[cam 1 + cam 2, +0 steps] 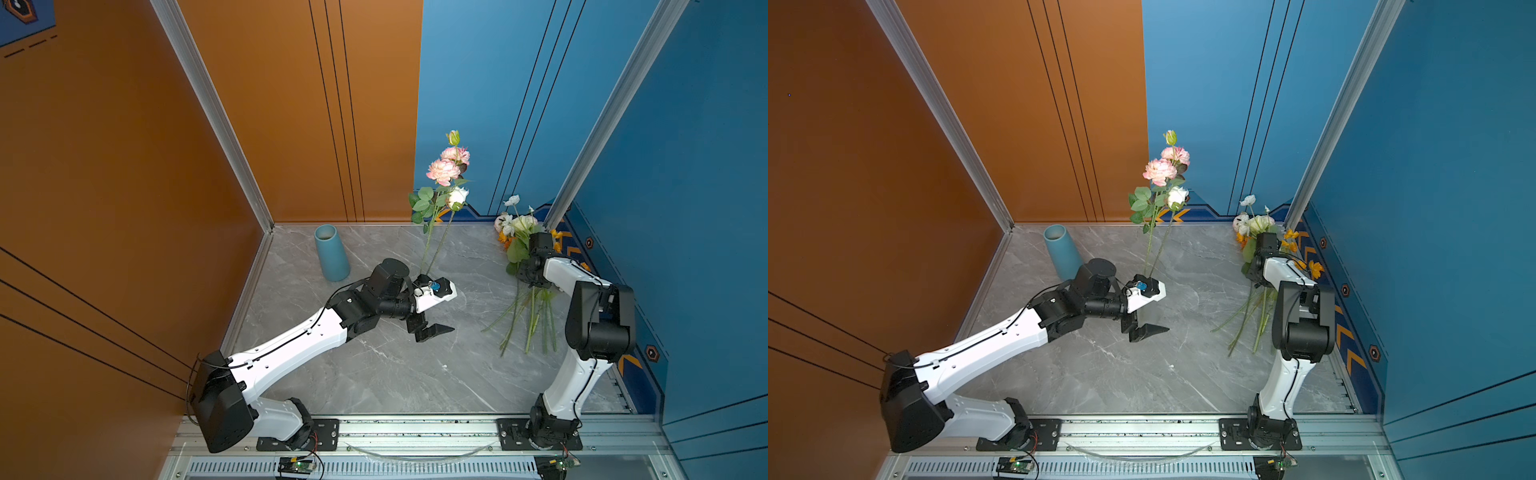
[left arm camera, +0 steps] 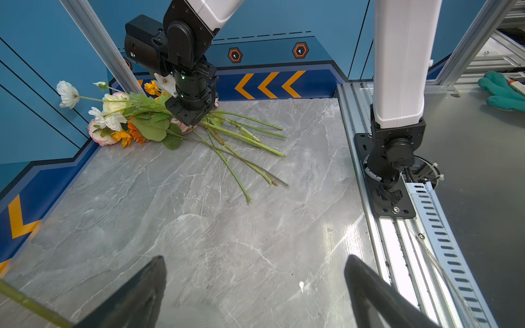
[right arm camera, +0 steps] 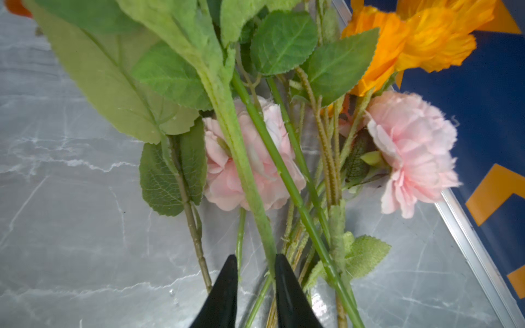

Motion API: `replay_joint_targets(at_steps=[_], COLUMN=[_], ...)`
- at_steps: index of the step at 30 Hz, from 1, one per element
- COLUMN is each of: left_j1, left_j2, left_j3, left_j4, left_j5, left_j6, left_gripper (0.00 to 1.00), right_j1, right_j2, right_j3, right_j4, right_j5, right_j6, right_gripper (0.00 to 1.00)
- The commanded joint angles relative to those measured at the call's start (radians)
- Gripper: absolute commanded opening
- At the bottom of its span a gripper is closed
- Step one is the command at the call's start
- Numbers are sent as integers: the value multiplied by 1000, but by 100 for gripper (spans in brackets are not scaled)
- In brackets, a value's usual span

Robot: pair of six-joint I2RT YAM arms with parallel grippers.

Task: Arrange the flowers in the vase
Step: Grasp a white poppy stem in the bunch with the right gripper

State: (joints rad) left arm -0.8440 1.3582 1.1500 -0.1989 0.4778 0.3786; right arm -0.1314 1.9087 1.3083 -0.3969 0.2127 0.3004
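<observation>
The blue vase [image 1: 331, 253] stands upright at the back left of the marble table [image 1: 374, 374]. Two tall flowers [image 1: 444, 170], pink blooms and a cream rose, rise with their stems ending behind my left wrist; what keeps them up is hidden. My left gripper [image 2: 255, 258] is open over bare table, with one stem [image 2: 28, 306] outside its jaws. Several flowers [image 1: 519, 232] lie heaped at the back right. My right gripper [image 3: 255, 261] is down in their stems, jaws narrow either side of a green stem [image 3: 264, 235], with a gap still showing.
Orange and blue walls close in the table at the back and sides. An aluminium rail [image 1: 415, 428] with both arm bases runs along the front. A small white scrap [image 1: 444, 367] lies mid-table. A teal glove [image 2: 502, 91] lies outside the frame.
</observation>
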Motion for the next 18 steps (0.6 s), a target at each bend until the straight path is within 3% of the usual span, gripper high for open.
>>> replay_joint_targets(at_steps=[1, 11, 16, 18], left_j1=[-7, -9, -10, -10], left_j2=[7, 13, 13, 13], left_j3=[7, 12, 13, 13], left_j4=[-27, -32, -36, -37], left_j5=[-7, 5, -4, -4], left_j6=[22, 19, 26, 26], left_gripper=[98, 98, 98, 98], right_j1=[-15, -19, -16, -8], right_j2=[17, 60, 73, 60], right_j3=[25, 38, 52, 48], right_j4=[-39, -55, -71, -71], right_j5=[34, 27, -13, -13], right_j6=[-22, -37, -34, -38], right_gripper=[26, 26, 5, 4])
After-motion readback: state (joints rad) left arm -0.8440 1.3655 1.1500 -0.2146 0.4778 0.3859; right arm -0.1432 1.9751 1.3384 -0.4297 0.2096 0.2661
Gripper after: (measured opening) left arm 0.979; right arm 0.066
